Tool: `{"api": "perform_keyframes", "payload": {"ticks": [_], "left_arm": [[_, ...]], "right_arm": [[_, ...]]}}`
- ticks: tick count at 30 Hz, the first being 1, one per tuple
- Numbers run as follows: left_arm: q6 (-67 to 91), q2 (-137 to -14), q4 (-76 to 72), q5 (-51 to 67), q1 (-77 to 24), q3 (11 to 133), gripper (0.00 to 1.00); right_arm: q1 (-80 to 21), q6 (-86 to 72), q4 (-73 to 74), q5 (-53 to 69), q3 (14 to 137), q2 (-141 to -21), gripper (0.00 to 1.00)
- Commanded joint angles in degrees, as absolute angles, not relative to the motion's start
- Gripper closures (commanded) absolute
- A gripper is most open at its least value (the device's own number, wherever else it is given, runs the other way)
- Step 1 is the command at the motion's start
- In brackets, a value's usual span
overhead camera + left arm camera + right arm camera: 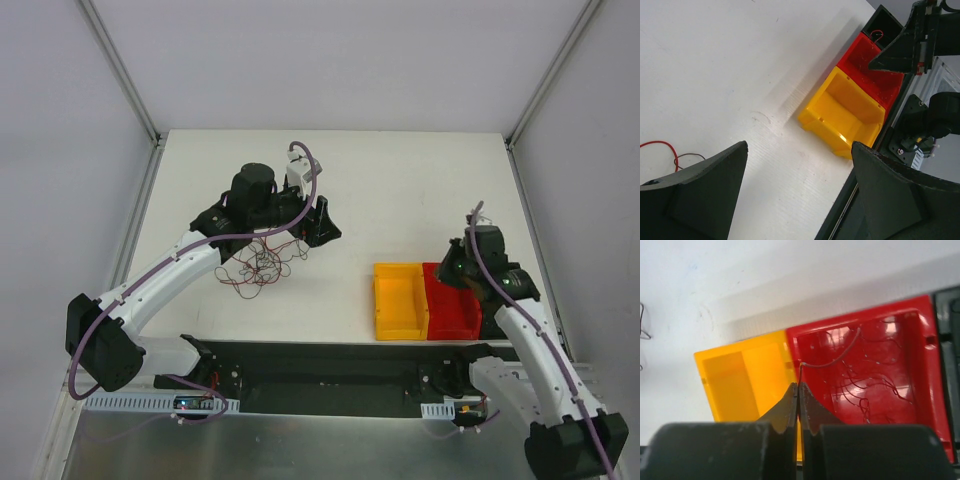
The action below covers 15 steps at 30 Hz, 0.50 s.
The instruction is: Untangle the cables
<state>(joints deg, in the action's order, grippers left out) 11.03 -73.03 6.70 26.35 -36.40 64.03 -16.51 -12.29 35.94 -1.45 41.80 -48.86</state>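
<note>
Red bin at the right of the wrist view holds several loose wires, and the right fingers are clenched on one thin wire arcing over it. I'd lower before letting go, so it drops inside rather than across the yellow bin. Left fingers gape empty, with the tangle on the counter left of centre in the top view, beneath that arm.

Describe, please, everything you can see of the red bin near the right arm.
The red bin is a glossy, plastic-looking, open-topped rectangular box standing upright at the near edge of the table, one side against the yellow bin. Several thin dark wires lie looped on its floor. The right gripper hangs above that shared edge, shut on a grey wire arcing into it.
</note>
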Motion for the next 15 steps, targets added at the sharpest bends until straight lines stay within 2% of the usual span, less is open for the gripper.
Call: {"api": "perform_keyframes", "payload": {"ticks": [1,9,13,15], "left_arm": [[10.3,-71.2,6.1,26.9,-36.7,65.2,0.16],[9.9,-70.8,6.2,25.7,-36.7,65.1,0.16],[9.8,-70.8,6.2,25.4,-36.7,65.0,0.16],[9.7,-70.9,6.2,25.3,-36.7,65.0,0.16]], "right_arm": [[-7.7,-14.4,37.2,6.9,37.2,-46.6,1.00],[4.9,-10.8,34.6,12.0,34.1,-56.6,1.00],[5.4,-9.2,35.9,12.3,36.5,-63.8,0.99],[5.2,-9.4,36.6,11.7,36.8,-62.6,0.94]]}}
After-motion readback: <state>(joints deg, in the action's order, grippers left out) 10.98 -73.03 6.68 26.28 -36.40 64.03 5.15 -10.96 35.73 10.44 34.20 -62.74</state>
